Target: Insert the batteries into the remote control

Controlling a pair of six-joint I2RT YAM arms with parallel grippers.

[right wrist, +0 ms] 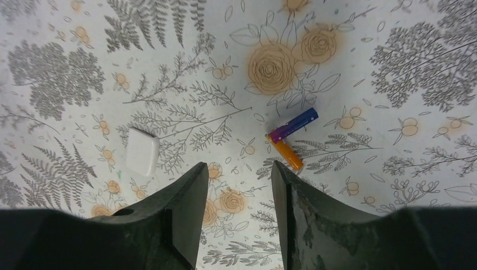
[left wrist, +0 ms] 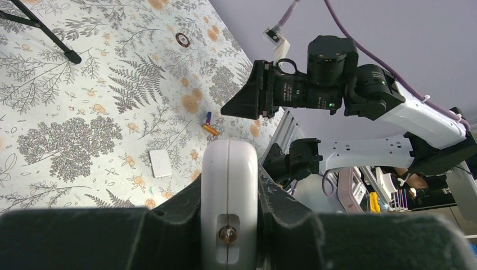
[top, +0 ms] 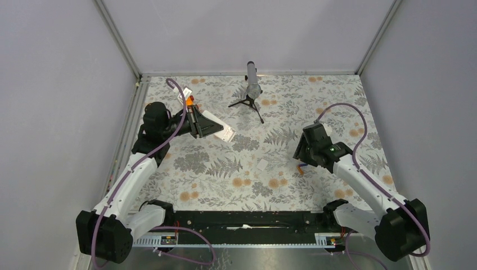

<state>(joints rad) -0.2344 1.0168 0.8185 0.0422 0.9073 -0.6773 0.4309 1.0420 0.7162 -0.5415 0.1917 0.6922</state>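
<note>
Closest to my L wrist cam is the remote control [left wrist: 229, 163], seen end-on: rounded white end, seam down the middle, small screw low on it. My left gripper [left wrist: 230, 185] is clamped tight on it, the dark L fingers [left wrist: 180, 208] pressed flat against both flanks. It is held up off the floral table cloth [top: 214, 191] at the far-left part of the table. From overhead the remote pokes out rightward past the fingertips. On the other side, my right gripper [right wrist: 237, 169] points down at the cloth and stands partly open. Nothing sits betw. the R fingers [right wrist: 183, 214], only printed leaves and flowers showing in the gap. Just beyond the tip of the finger at right in my R wrist cam lie both cells. The orange battery [right wrist: 288, 156] and the blue-purple battery [right wrist: 292, 125] rest on the cloth, touching at one end so they make a shallow V. Neither touches my fingers. A small white square cover [right wrist: 142, 152] lies flat on the cloth off to the left in that view, well apart from the cells. Overhead it sits betw. my two arms, nearer the R one. At the far edge, mid-table, stands a small tripod [top: 247, 102] w/ a grey cylinder upright on top. The batteries and the remote are well apart, on opposite halves of the table.
</note>
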